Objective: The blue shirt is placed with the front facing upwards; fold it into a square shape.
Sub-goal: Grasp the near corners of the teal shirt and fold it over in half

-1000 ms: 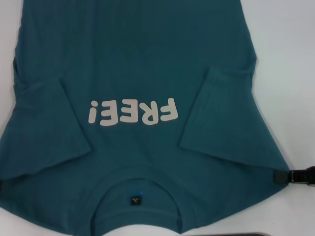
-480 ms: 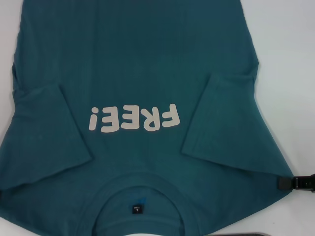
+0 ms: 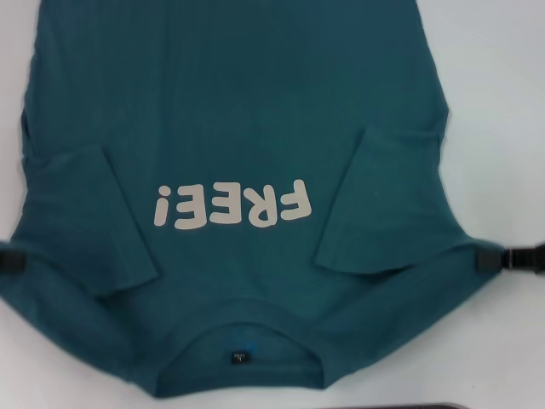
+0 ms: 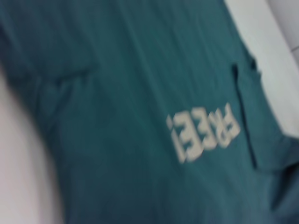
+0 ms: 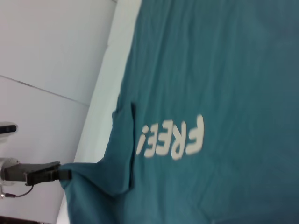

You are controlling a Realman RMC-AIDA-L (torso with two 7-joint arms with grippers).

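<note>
Both sleeves of the dark teal-blue cotton shirt [image 3: 238, 111] lie folded inward beside its "FREE!" print [image 3: 232, 204]. The left end effector [image 3: 10, 260] and right end effector [image 3: 498, 260] pinch its shoulder edges; the lengthwise folds remain.

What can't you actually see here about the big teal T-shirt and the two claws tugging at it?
- Teal-blue cotton T-shirt: hem cut off by the head view's top edge.
- Small dark neck label: lettering too small.
- Left gripper: mostly cut off at the frame edge.
- Right gripper: arm cut off at the head view's edge.
</note>
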